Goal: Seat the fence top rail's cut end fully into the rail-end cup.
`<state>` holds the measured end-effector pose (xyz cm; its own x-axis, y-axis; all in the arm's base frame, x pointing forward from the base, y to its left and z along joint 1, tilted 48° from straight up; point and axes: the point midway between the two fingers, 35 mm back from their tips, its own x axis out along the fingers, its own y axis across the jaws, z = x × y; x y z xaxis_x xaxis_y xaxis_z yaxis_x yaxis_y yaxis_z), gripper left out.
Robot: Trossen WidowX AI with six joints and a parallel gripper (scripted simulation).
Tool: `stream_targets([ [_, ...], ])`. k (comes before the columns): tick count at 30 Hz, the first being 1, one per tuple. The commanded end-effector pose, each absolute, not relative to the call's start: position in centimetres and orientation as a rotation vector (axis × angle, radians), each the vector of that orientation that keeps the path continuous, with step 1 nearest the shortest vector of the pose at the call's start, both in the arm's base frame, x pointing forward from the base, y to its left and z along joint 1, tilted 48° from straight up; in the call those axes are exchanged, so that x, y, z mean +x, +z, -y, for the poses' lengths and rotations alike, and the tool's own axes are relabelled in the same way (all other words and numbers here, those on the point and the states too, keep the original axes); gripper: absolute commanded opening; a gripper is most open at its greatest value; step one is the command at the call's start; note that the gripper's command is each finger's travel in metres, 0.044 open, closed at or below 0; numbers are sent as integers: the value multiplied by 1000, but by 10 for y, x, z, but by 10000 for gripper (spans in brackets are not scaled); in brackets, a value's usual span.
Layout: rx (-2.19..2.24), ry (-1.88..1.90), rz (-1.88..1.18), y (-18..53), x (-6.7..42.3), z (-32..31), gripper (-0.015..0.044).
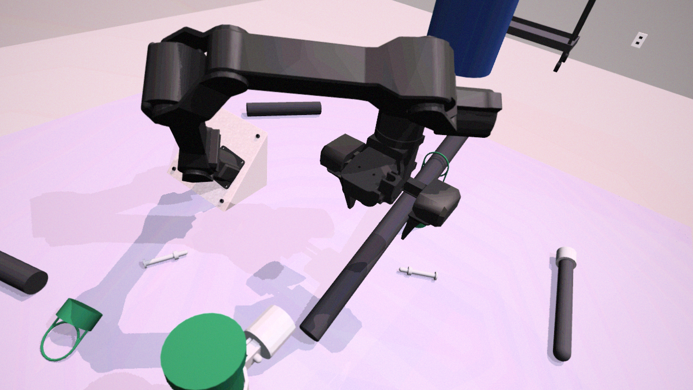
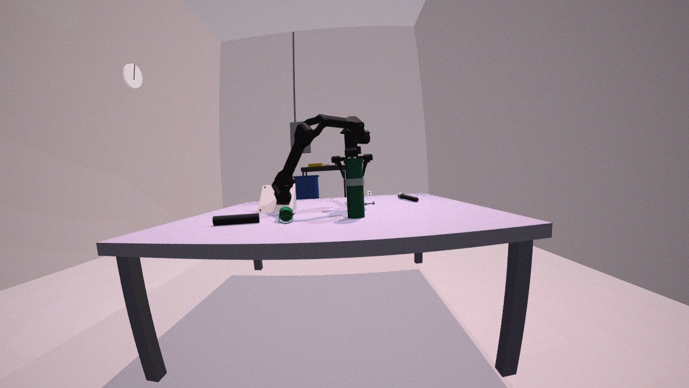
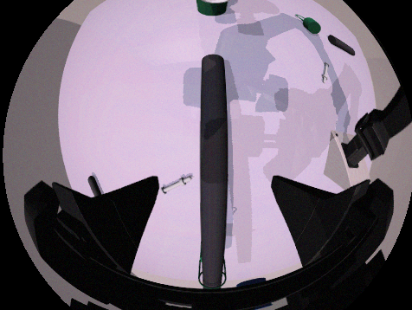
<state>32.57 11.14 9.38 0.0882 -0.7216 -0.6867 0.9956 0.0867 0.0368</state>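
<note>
The dark top rail (image 1: 361, 256) (image 3: 212, 151) slopes from the green loop cap's ring (image 1: 437, 163) down toward the big green post (image 1: 203, 351) (image 2: 355, 197) (image 3: 207, 5). Its cut end (image 1: 310, 331) stops a short gap away from the white rail-end cup (image 1: 272, 328), outside it. The grey brace band (image 2: 355, 182) sits on the post's upper part. My gripper (image 1: 379, 217) (image 3: 216, 183) is open and straddles the rail's upper half, one finger on each side with clear gaps. The small post under the loop cap is mostly hidden behind one finger.
A spare green loop cap (image 1: 72, 317) (image 2: 285, 213), short dark pipes (image 1: 283, 108) (image 1: 22, 273) (image 2: 236, 219), a white-capped pipe (image 1: 563, 305) and two white bolts (image 1: 163, 259) (image 1: 418, 272) lie on the table. The arm's base block (image 1: 244, 166) stands at the back left, and a blue barrel (image 1: 470, 34) stands behind the table.
</note>
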Motion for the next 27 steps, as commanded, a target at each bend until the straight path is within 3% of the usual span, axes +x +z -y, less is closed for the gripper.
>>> stream_targets([
  [1,578,-1405,-585,81,327,-96,440],
  [27,576,-1403,-585,49,331,-62,440],
])
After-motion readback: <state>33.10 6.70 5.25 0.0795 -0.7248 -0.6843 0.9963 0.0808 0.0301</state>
